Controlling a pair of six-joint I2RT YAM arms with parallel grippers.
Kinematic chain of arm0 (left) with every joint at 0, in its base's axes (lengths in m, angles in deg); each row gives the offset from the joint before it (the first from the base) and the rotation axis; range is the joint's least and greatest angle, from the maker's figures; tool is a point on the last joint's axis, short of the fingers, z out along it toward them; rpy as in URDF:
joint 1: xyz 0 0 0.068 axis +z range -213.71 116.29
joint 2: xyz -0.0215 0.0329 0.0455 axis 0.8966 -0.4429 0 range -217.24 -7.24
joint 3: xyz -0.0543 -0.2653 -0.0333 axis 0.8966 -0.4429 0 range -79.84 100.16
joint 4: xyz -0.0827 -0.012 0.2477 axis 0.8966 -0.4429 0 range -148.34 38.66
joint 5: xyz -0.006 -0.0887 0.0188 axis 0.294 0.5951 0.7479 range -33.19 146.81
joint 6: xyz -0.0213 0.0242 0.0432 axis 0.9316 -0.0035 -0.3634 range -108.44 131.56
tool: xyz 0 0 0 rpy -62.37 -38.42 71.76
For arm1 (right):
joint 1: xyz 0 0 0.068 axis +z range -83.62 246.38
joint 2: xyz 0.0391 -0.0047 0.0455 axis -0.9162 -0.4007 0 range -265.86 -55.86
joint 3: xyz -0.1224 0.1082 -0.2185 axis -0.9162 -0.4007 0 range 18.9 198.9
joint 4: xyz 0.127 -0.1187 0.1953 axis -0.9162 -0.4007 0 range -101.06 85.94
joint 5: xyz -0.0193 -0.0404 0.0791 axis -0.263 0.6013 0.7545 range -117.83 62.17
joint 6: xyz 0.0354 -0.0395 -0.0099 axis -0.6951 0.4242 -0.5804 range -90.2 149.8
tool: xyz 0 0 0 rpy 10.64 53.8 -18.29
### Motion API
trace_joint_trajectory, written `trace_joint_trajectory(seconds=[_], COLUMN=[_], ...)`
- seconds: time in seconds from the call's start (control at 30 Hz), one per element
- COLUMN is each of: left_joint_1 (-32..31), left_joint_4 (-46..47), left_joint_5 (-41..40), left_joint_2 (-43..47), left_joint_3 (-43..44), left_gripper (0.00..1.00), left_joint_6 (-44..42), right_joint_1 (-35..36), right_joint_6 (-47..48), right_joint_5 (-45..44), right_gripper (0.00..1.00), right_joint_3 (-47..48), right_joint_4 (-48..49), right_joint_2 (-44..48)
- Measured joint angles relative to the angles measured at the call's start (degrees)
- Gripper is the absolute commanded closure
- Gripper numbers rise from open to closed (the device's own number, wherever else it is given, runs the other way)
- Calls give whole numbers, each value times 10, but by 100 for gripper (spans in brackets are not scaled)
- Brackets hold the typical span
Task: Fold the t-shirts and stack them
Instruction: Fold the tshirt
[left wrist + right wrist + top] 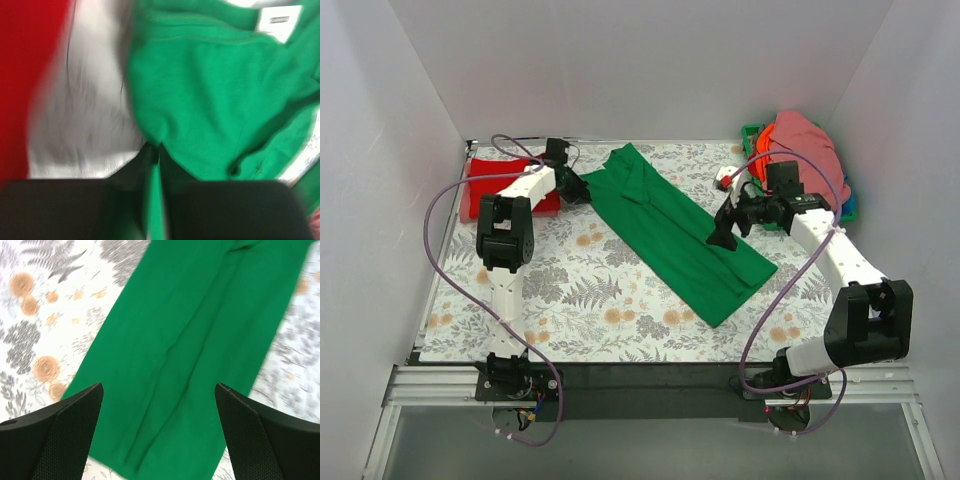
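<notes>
One bright green soft cotton t-shirt [675, 235], folded into a long strip, lies diagonally from the floral table [570, 290] far edge towards the near right. Limp, light; grab corners. Left gripper [156, 152] looks pinched on its far end, blurry. Right gripper [159, 387] spread wide above, empty.

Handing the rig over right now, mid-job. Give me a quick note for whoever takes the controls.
Left gripper: fingers appear shut on the green t-shirt's far-left end, beside the red t-shirt.
Right gripper: fingers open over the green t-shirt, holding nothing.
Done: red t-shirt lies folded at far left; green one is folded into a long diagonal strip.
Left to do: finish folding the green one, stack it, then handle the pink t-shirt and orange t-shirt heaped in the basket at far right.
</notes>
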Motion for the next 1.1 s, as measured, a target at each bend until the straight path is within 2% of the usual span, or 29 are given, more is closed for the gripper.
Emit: trace_joint_trajectory(seconds=[0.13, 0.23, 0.4, 0.5, 0.57, 0.6, 0.67, 0.7, 0.77, 0.9, 0.97, 1.0, 1.03, 1.1], left_joint_1=[44, 55, 45, 35, 28, 25, 19, 16, 16, 24, 28, 28, 28, 28], left_joint_4=[-11, -16, -14, -9, -6, -4, 30, 46, 79, 134, 141, 139, 138, 126], left_joint_5=[86, 130, 176, 173, 161, 156, 139, 130, 110, 93, 91, 91, 91, 90], left_joint_2=[-73, -80, -52, 23, 100, 135, 243, 304, 426, 617, 671, 686, 692, 706], left_joint_3=[120, 138, 117, 40, -21, -42, -121, -162, -247, -393, -450, -472, -488, -521], left_gripper=[63, 57, 55, 50, 49, 45, 39, 31, 26, 26, 26, 26, 26, 26], left_joint_6=[-82, -127, -188, -229, -255, -263, -279, -284, -290, -282, -272, -268, -264, -254], right_joint_1=[80, 124, 125, 134, 171, 199, 265, 293, 336, 385, 395, 400, 403, 411], right_joint_6=[52, 74, 91, 96, 94, 89, 71, 59, 39, 1, -17, -25, -31, -45], right_joint_5=[-52, -76, -117, -139, -172, -192, -236, -257, -296, -375, -399, -408, -413, -421], right_gripper=[1, 2, 3, 6, 11, 14, 19, 20, 21, 23, 27, 32, 32, 43], right_joint_3=[-50, -76, -79, -79, -79, -79, -79, -80, -88, -116, -116, -116, -116, -116], right_joint_4=[-13, -32, -39, -38, -36, -32, -22, -18, -8, -5, -3, -2, -2, -3], right_joint_2=[7, 11, 11, 10, 4, -4, -30, -46, -72, -97, -97, -98, -98, -101])
